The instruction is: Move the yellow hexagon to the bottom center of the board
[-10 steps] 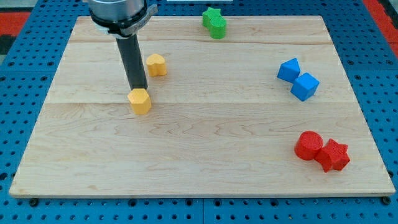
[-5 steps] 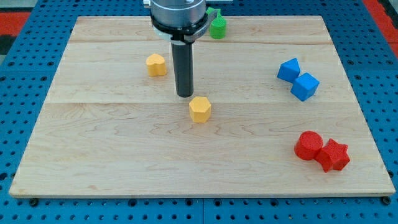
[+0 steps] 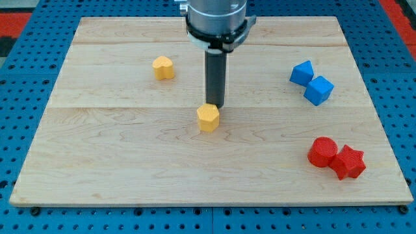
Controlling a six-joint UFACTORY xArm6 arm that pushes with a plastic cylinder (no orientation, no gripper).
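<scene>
Yellow hexagon block sits mid wooden board; my tip touches its 1 o'clock edge, set to shove toward 6. No gripper fitted.

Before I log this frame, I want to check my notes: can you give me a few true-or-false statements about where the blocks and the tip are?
1. My tip is just above and slightly to the right of the yellow hexagon in the view. True.
2. The yellow hexagon lies at the bottom centre of the board. False: it sits near the middle, well short of the bottom edge.
3. The two blue blocks sit side by side at the view's right. True.
4. The red star is at the view's top left. False: it is at the bottom right, beside the red cylinder.
5. A second yellow block lies up and to the left of the hexagon. True.
</scene>
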